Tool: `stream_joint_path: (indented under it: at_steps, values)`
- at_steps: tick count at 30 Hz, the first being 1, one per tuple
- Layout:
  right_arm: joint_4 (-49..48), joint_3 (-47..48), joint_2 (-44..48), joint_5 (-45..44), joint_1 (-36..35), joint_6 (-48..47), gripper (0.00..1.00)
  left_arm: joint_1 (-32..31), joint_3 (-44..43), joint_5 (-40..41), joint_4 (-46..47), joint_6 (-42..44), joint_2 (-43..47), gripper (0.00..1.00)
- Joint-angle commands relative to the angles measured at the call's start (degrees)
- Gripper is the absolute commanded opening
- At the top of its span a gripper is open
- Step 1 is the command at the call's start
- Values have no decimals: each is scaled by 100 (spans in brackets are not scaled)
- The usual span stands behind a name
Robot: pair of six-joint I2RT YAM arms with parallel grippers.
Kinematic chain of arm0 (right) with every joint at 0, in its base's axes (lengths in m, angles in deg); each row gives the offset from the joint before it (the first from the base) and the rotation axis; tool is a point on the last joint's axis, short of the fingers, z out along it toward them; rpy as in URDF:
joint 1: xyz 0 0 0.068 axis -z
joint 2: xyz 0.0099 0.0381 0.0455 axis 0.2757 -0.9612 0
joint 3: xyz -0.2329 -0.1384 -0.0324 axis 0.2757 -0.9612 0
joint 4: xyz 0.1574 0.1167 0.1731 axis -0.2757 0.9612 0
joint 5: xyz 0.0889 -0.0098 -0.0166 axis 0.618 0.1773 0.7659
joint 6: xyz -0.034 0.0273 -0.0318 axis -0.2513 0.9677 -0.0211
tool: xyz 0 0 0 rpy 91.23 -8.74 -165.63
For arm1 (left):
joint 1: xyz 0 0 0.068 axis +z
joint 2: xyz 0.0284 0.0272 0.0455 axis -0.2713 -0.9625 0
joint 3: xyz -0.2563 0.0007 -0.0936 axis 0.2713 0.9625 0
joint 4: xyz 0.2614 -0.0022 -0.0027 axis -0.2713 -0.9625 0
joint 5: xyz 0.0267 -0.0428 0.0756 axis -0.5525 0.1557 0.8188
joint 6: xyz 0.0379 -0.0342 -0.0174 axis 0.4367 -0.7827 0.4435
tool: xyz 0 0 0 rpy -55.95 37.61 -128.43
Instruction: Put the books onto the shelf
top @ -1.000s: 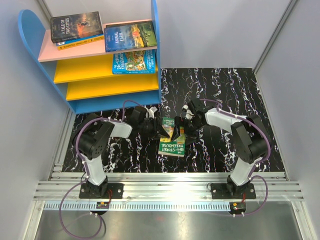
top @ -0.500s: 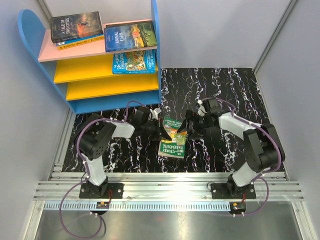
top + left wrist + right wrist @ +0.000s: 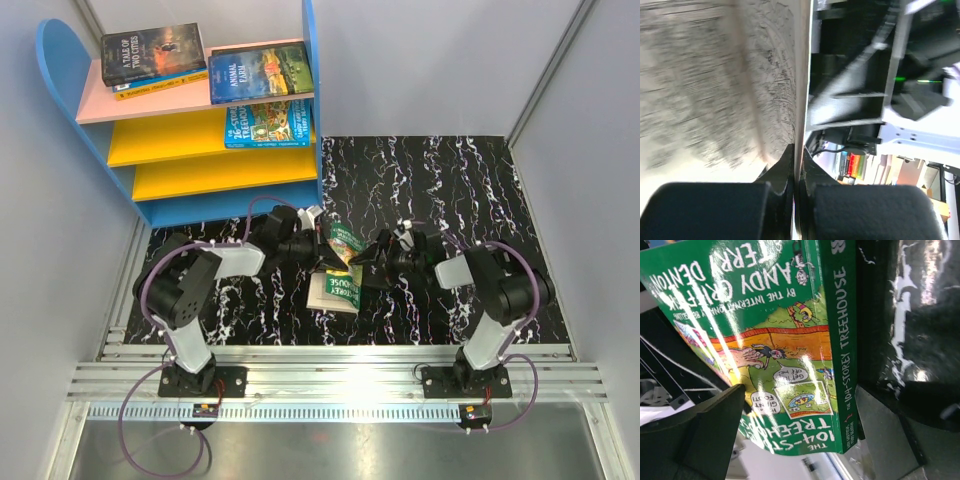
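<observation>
Left tool [image 3: 796,200] is pinched shut on a thin edge of the green book [image 3: 335,288]. Whether that edge is the cover alone or a few leaves with it, I cannot tell. Right tool [image 3: 362,258] stands wide, its fingers either side of the book's other side without clamping it. The book is partly lifted and splayed. Its lower part rests on the tabletop [image 3: 450,180] between the two arms, well apart from the shelf [image 3: 60,60].

The main risk is that thin grip. If only the cover is held, a lift would probably let the block of pages swing down. The cover could then crease or tear, or slide out of the pads. A hanging, open book would also be hard to slip flat onto a board and might catch on the blue side panel. If the right tool closes off-centre, it could push the book sideways and twist it out of the left tool's hold.

On the shelf, the pink top board carries a dark book [image 3: 152,52] lying on another book [image 3: 150,88]. A blue one [image 3: 260,72] lies beside them. The upper yellow board holds one blue illustrated book [image 3: 265,122] at its right end. The lower yellow board [image 3: 220,175] shows no book from this view, and the space over the base is mostly hidden.
</observation>
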Motion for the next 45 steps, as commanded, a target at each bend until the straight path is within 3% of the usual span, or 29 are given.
stream_joint_path:
  at_steps: [1,8,12,16,22,30,33,37,40,41,44,45]
  values:
    - [-2335,-392,-608,60,-43,1156,100,-62,-226,-414,596,-357,382,0]
    - [-4970,-911,-1872,87,-43,2306,100,-53,-604,-546,359,-410,523,0]
    - [-5967,-964,-2392,61,-43,2790,99,-36,-648,-546,368,-462,619,0]
    - [-6022,-973,-2438,78,-43,2748,100,8,-736,-598,376,-497,734,0]
    - [-5002,-930,-1814,78,-43,2186,100,35,-727,-643,1123,-1130,787,0]
    - [-5160,-877,-1734,148,-43,2387,98,34,-430,-573,288,-410,655,0]
    - [-5361,-920,-1822,201,-43,2484,95,17,334,-494,779,-541,497,0]
    - [-5818,-1026,-2076,227,-43,2677,93,-1,1371,-450,2562,-1303,-178,0]
    - [-6056,-1105,-2200,254,-43,2765,89,-53,1645,-362,3749,-1866,-618,11]
    - [-6091,-1105,-2235,271,-43,2765,87,-106,1742,-353,4039,-2008,-898,32]
    - [-6065,-1158,-2209,307,-43,2739,85,-194,1760,-265,4639,-2299,-1085,49]
    - [-6039,-1167,-2183,324,-43,2730,81,-203,1734,-247,4561,-2299,-1051,50]
